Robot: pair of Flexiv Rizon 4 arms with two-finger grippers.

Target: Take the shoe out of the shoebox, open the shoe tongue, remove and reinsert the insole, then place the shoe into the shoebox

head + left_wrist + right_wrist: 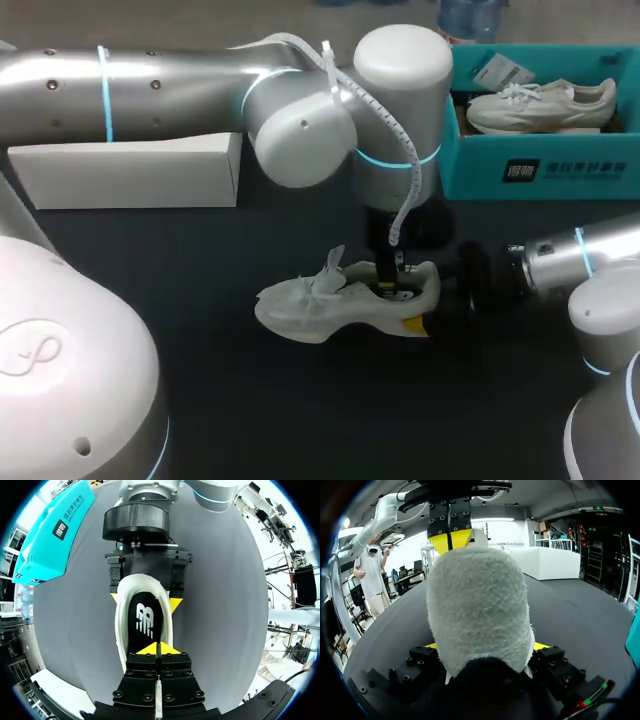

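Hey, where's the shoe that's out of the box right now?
Head view: the white shoe lies mid-table, the teal shoebox beyond it at far right, its heel clamped by the right tool, with the left tool in its opening.

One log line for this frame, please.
shoe: on table | right end effector: shut on shoe heel | left end effector: shut, tips at insole
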